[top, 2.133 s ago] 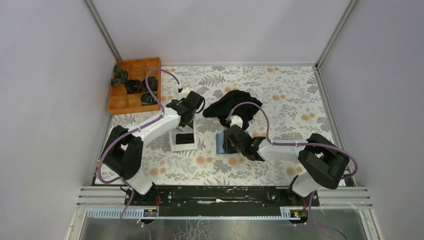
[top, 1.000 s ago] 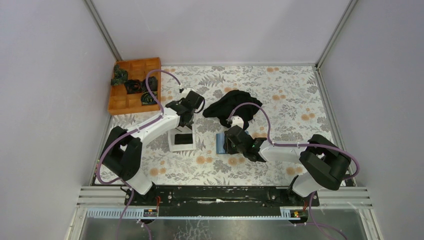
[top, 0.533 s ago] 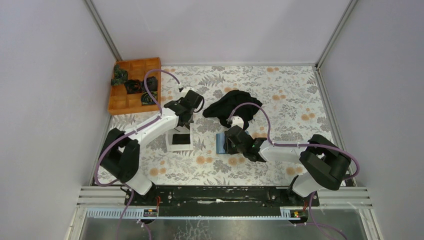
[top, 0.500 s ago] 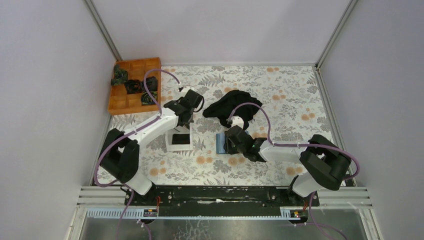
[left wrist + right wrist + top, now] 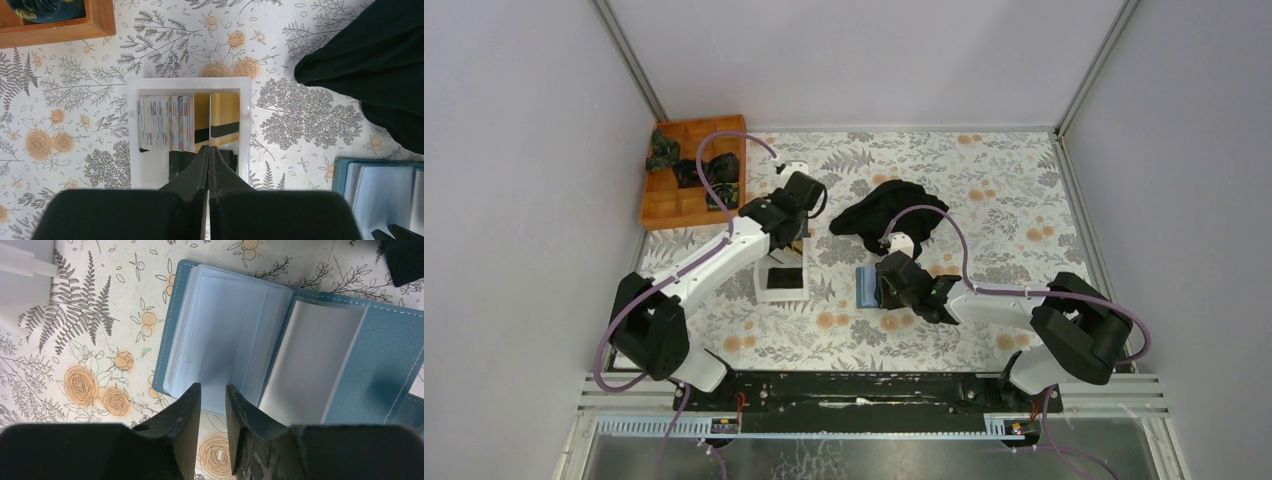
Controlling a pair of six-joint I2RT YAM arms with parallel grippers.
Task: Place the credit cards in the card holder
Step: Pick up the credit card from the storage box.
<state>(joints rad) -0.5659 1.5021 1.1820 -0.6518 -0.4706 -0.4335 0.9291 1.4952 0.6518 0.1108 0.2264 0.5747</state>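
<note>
Where the floral-patterned desk reaches its far left corner, we see an orange wooden tray with compartments holding dark, crumpled bundles. To its right and nearer to us lies a shallow white plastic rectangular tray. A row of pale credit cards stands on edge in its left half, and a yellow face with a black band shows in its right half.

Our left hand hangs over this tray with its two black fingers pressed together. A thin credit card seen edge-on runs straight out from between their tips.

Further right, a crumpled black cloth lies on the desk, well apart from the white tray.

Just nearer than the cloth, the teal-blue leather card holder lies open and flat, its pale clear sleeves fanned towards the left.

Our right hand sits over the near edge of those sleeves with its fingers a little apart. We cannot tell whether they touch the sleeves.
</note>
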